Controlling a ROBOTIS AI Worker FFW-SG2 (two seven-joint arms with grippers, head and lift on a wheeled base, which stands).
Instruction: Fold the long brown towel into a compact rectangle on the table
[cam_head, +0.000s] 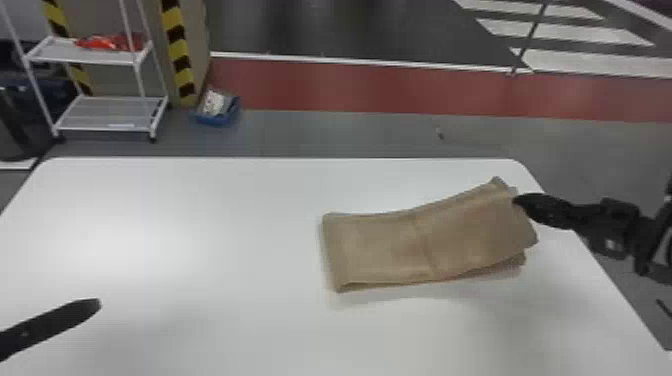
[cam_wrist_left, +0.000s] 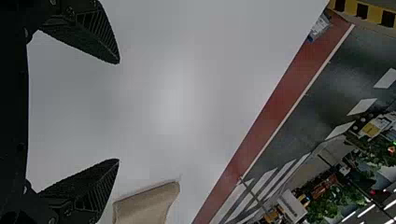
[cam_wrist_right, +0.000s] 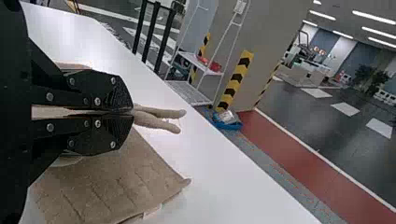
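Head view shows the brown towel (cam_head: 385, 247) folded, layers uneven

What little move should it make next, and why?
Probably lay the towel's right end down where it is and let go: the right gripper is closed on that end, the left part lies flat on the table, and a crease crosses the middle.
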